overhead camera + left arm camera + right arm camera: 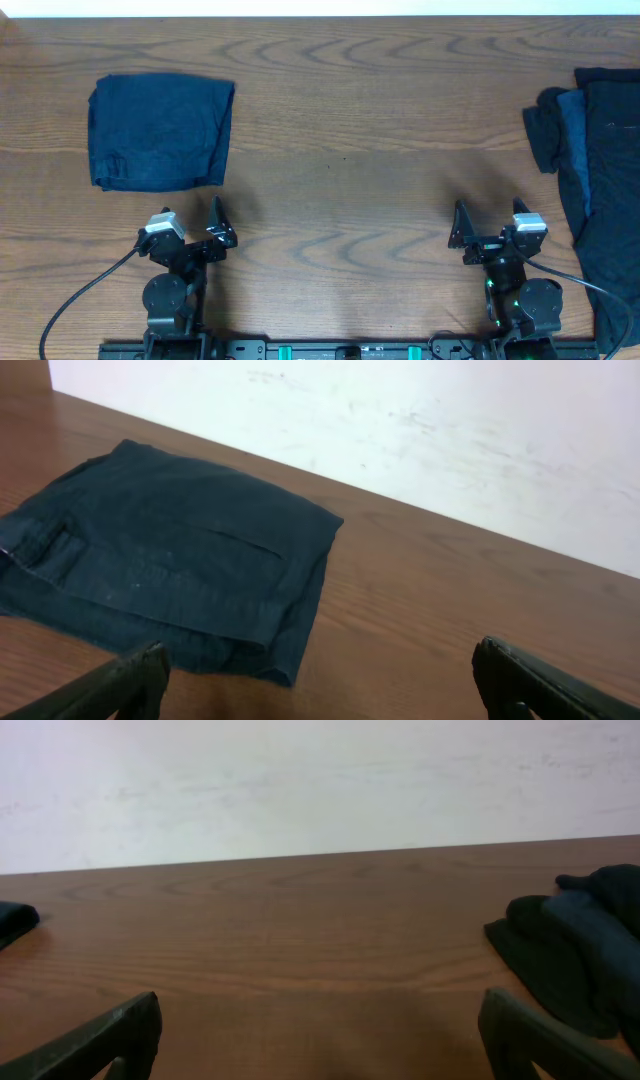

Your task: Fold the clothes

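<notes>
One of the clothes, a navy garment [160, 132] folded into a rectangle, lies at the table's far left; the left wrist view shows it [170, 560] just ahead and to the left of my fingers. More dark clothes [590, 170] lie in a rumpled heap along the right edge, seen in the right wrist view as a heap [580, 950] at the right. My left gripper [190, 215] [320, 660] is open and empty, short of the folded garment. My right gripper [490, 218] [322, 1010] is open and empty over bare wood, left of the heap.
The wooden table [350, 150] runs between the folded garment and the heap. A white wall [320, 780] stands behind its far edge. Both arm bases and their cables sit at the near edge.
</notes>
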